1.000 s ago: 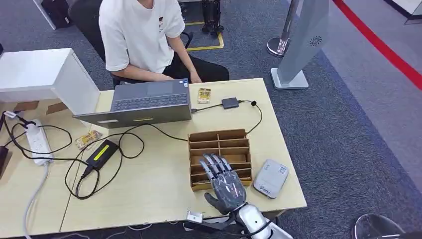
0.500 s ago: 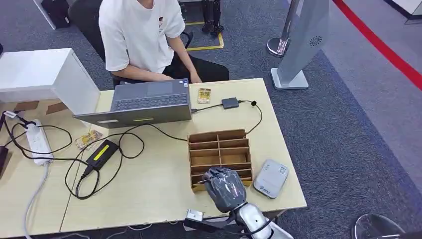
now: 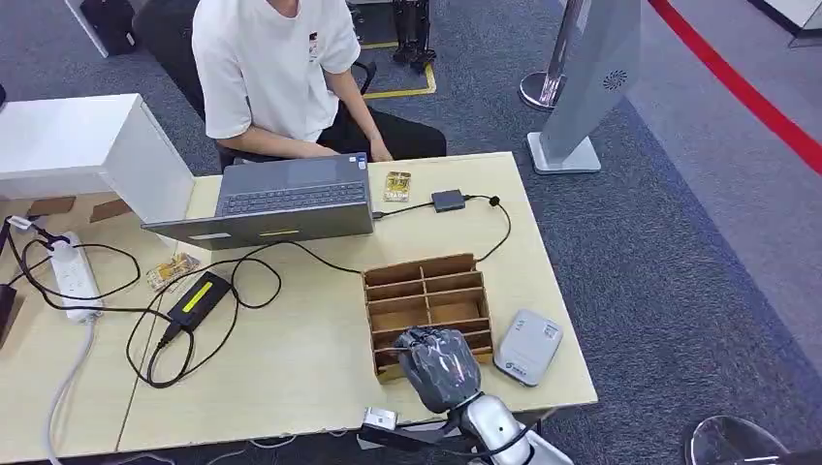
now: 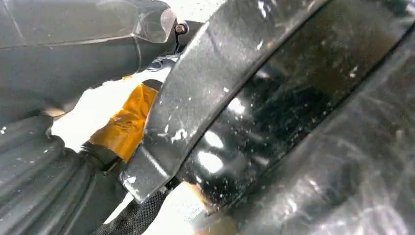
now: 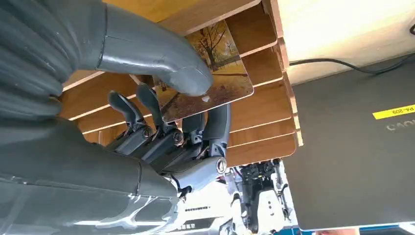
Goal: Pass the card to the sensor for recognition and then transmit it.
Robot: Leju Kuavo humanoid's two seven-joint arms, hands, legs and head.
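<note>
Right hand (image 3: 441, 366) extended forward on its silver arm, fingers (image 5: 147, 105) curled closed (thumb (image 5: 161, 58) pressed opposite).

Bare table (image 3: 310, 368) lies left of the wooden organizer (image 3: 426, 295); the sensor (image 3: 526, 347) crowds its right side

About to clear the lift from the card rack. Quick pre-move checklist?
1. Card held: ok. Right hand pinches the card between thumb and fingers.
2. Card free of the wooden rack: cannot tell; its far end meets a divider.
3. Sensor reachable: ok. The grey card reader lies on the table just right of the rack, nothing on it.
4. Path rack to reader: ok, no cable between them.
5. Person out of the way: ok, hands at the laptop on the far side.
6. Left hand: cannot tell; its wrist view shows dark body parts.
</note>
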